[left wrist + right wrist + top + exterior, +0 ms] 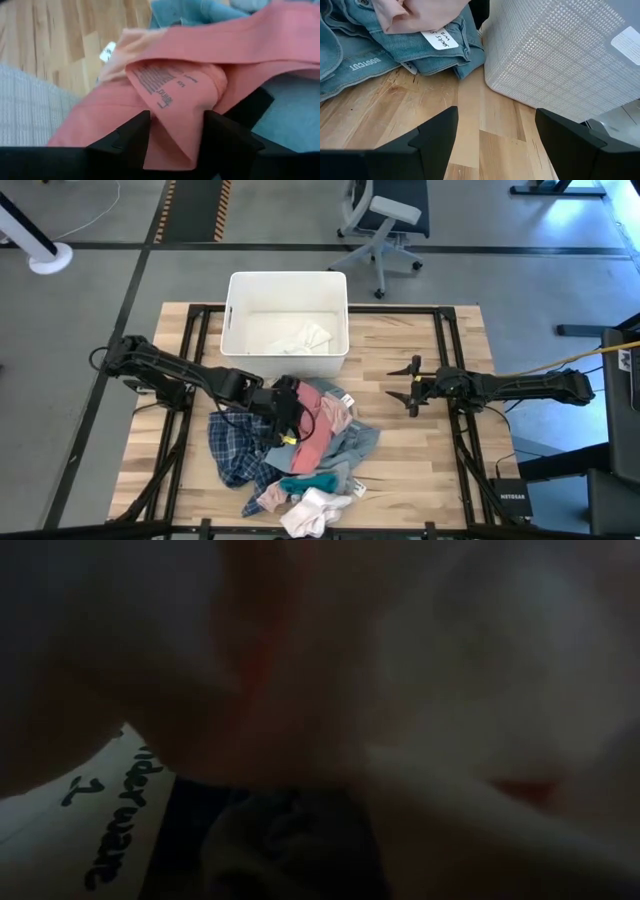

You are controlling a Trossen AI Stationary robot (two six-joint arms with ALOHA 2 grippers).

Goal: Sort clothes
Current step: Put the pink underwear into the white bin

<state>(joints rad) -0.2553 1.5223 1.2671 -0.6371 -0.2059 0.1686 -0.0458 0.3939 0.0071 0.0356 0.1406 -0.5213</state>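
The clothes lie in a heap (300, 455) on the wooden table's near middle: a blue-white plaid shirt (232, 448), a pink piece (322, 425), a grey-blue piece (358, 445), a teal piece (310, 483) and a white piece (315, 512). My left gripper (290, 428) is open and slants down into the heap's far side, over the pink piece (200, 55). My right gripper (412, 385) hangs open above bare table to the right of the heap, touching nothing. Its wrist view shows the grey-blue denim (370, 47) and the bin's wall. My left gripper (177, 135) has a fold of the pink piece, the part with printed lettering (165, 95), between its two open fingers (135, 135). The fingers come slanting down from the table's left. The fold lies slack on the heap.
A white plastic bin (240, 330) stands at the table's far middle with a white cloth (300, 337) inside. Its wall (560, 55) is close to my right gripper (495, 145). Cloth with a white written tag (100, 820) blocks the low view. Bare wood lies on the table's right.
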